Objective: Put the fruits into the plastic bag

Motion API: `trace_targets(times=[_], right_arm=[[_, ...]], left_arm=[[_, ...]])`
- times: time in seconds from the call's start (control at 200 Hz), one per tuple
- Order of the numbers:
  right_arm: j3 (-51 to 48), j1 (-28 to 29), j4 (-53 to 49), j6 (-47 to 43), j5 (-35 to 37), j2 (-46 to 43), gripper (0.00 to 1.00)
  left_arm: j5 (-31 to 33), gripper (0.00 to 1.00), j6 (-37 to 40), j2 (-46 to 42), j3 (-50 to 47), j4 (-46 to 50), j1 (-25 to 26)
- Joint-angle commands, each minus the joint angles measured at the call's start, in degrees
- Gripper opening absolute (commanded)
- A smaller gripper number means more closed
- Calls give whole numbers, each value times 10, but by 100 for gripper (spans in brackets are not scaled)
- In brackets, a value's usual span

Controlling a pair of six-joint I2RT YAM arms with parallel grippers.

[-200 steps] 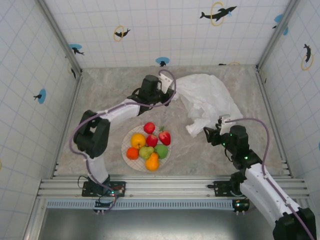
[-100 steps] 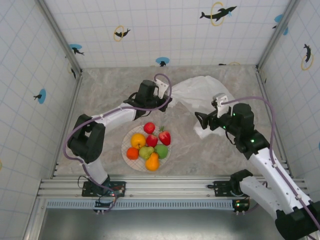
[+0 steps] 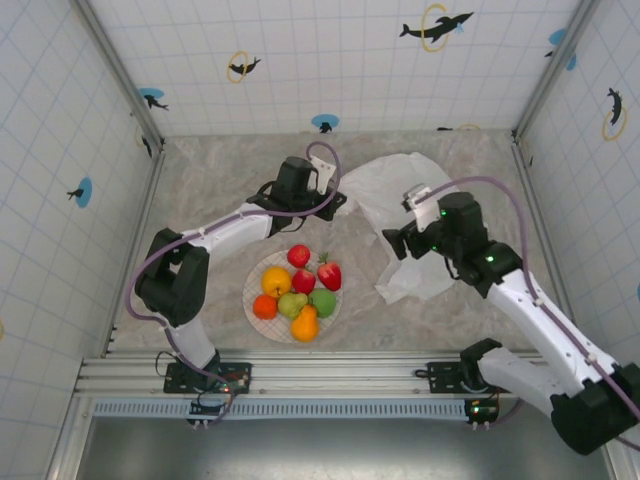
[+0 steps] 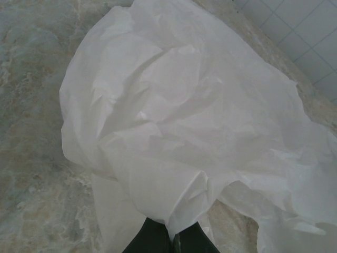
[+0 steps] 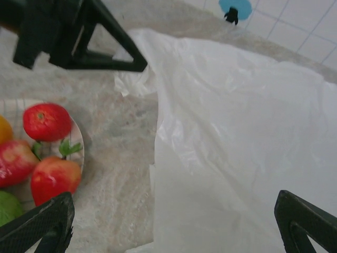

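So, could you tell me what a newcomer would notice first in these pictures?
The bright red, orange and green fruits heaped on a plate at the centre front catch the eye first. Behind them to the right lies the big crumpled white bag, its edge pinched by the left gripper, with the right gripper open over its near side.

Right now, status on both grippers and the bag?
Left gripper shut on plastic bag. Right gripper open above it. Fruits all on plate. Nothing blocking.
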State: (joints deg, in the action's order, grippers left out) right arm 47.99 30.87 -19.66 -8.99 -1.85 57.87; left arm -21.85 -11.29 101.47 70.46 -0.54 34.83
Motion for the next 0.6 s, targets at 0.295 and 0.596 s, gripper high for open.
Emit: trace_targets(times=[0.295, 0.596], right_arm=[[-65, 59, 174, -91, 283, 133, 100], [-50, 31, 221, -70, 295, 182, 38]], left_arm=[[-34, 0, -27, -10, 8, 9, 1], [-34, 0, -27, -17, -3, 18, 1]])
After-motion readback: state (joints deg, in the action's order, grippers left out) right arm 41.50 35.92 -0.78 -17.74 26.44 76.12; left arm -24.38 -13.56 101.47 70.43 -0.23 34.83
